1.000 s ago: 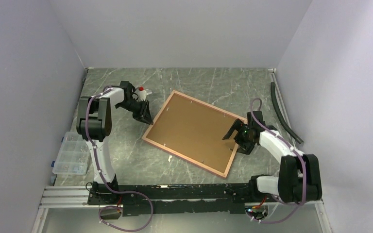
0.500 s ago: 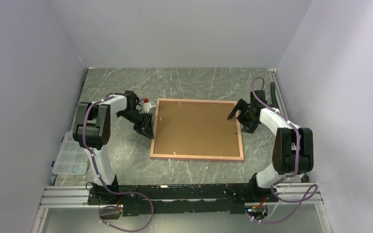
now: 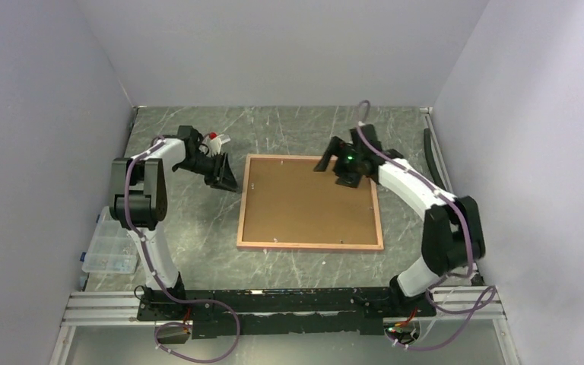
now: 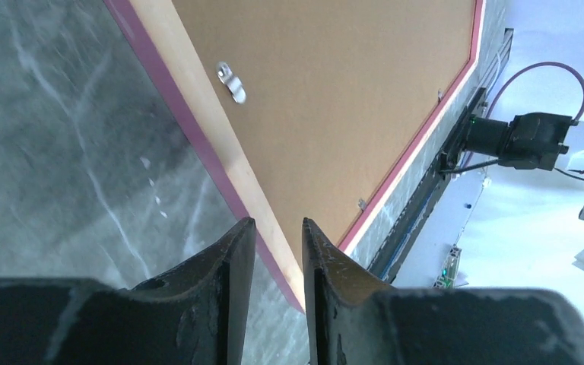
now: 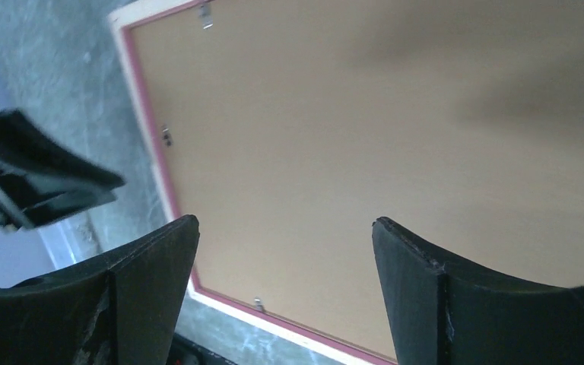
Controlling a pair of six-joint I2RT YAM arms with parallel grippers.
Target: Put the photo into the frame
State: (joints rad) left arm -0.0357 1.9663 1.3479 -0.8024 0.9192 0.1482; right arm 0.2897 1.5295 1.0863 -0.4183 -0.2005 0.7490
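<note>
The frame (image 3: 308, 205) is laid brown side up, pink-edged; left gripper (image 3: 228, 182) beside it narrow, right gripper (image 3: 333, 163) above it wide.

My white left arm (image 3: 160, 247) bends inward, its black left gripper (image 4: 277, 228) barely parted; my right arm (image 3: 411, 186) stretches forward, right gripper (image 5: 285, 226) spread wide.

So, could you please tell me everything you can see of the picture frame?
The frame lies flat, back up, on the grey table: thin pink border, brown board inside, small metal clips along the edges. The left gripper is just off its left side; the right gripper hovers open over its far edge.
</note>
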